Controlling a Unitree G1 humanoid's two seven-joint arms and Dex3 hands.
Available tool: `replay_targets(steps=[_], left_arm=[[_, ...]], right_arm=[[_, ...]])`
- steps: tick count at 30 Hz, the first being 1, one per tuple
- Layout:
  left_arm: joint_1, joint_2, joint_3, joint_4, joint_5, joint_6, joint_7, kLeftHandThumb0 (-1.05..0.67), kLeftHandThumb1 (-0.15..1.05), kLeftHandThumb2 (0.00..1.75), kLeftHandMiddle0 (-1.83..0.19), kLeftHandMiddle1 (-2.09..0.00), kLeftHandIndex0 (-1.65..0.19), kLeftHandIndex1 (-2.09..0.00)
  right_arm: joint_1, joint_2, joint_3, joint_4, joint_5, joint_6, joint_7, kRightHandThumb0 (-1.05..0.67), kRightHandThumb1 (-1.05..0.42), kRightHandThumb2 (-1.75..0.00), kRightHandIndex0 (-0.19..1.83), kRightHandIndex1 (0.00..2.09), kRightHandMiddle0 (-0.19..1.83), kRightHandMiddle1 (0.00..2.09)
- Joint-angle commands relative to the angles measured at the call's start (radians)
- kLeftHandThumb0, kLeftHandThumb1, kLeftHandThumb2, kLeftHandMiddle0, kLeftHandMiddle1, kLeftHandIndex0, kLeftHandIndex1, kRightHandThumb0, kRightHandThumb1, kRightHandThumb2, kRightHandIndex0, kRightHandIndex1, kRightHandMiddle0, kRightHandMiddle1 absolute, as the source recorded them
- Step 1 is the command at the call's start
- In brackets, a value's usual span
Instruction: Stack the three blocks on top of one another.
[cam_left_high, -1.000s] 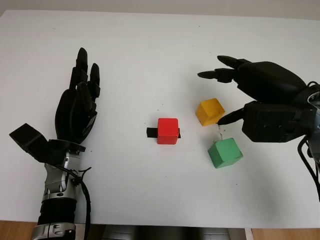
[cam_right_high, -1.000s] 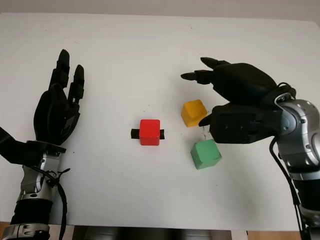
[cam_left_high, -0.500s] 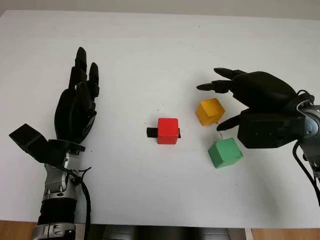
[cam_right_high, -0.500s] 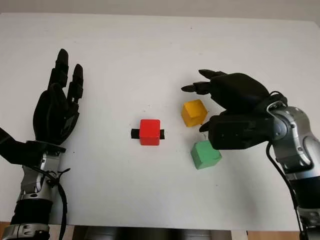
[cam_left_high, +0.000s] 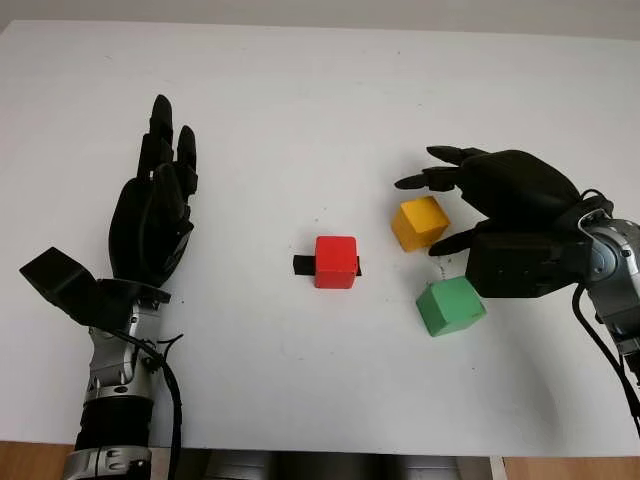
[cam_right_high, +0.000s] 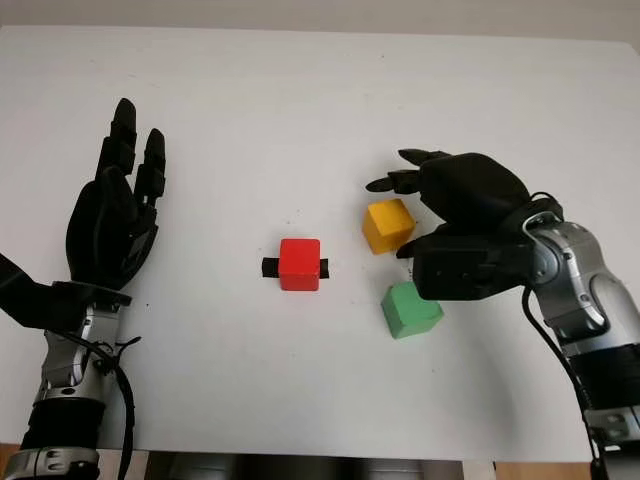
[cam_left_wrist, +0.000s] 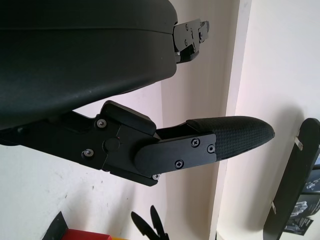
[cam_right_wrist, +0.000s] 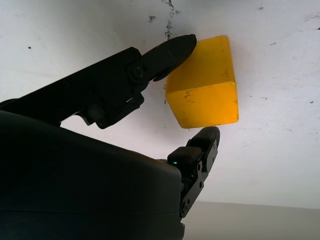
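nothing is stacked yet: the red block (cam_left_high: 336, 261), yellow block (cam_left_high: 419, 222) and green block (cam_left_high: 450, 306) lie apart on the counter (cam_left_high: 300, 100). right hand (cam_left_high: 500, 215) brackets the yellow one, fingers (cam_right_wrist: 170, 52) released; left hand (cam_left_high: 152, 215) is open, idle.

red block (cam_left_high: 336, 261) | yellow block (cam_left_high: 419, 222) | green block (cam_left_high: 450, 306) | white table (cam_left_high: 300, 100)

White table (cam_left_high: 300, 90); black strip (cam_left_high: 302, 264)

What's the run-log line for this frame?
right robot hand: open, fingers bracketing yellow block | left robot hand: open, parked left | red block, green block: unstacked
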Motion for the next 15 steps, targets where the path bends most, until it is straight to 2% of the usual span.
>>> replay_targets(steps=[1,5,8,15], left_arm=[[0.014,0.003,0.005,-0.012,0.003,-0.009,-0.003,-0.85,1.05,0.62,0.19,0.0,0.19,0.0],[0.015,0.003,0.005,-0.014,-0.001,-0.005,-0.004,-0.85,1.05,0.61,0.19,0.0,0.19,0.0],[0.017,0.004,0.004,-0.016,-0.001,-0.003,-0.007,-0.85,1.05,0.61,0.19,0.0,0.19,0.0],[0.02,0.003,0.004,-0.015,0.001,-0.003,-0.005,-0.84,1.05,0.6,0.19,0.0,0.19,0.0]], right_arm=[[-0.006,0.006,0.0,0.008,-0.004,-0.017,-0.022,-0.39,-0.84,-0.06,0.28,0.09,0.56,0.41],[-0.004,0.017,-0.014,0.03,0.029,-0.049,-0.056,-0.33,-0.87,-0.06,0.34,0.07,0.46,0.85],[-0.003,0.02,-0.02,0.035,0.055,-0.061,-0.06,-0.3,-0.88,-0.06,0.36,0.07,0.43,1.0],[-0.006,0.021,-0.022,0.055,0.066,-0.096,-0.093,-0.29,-0.91,-0.06,0.4,0.08,0.5,1.19]])
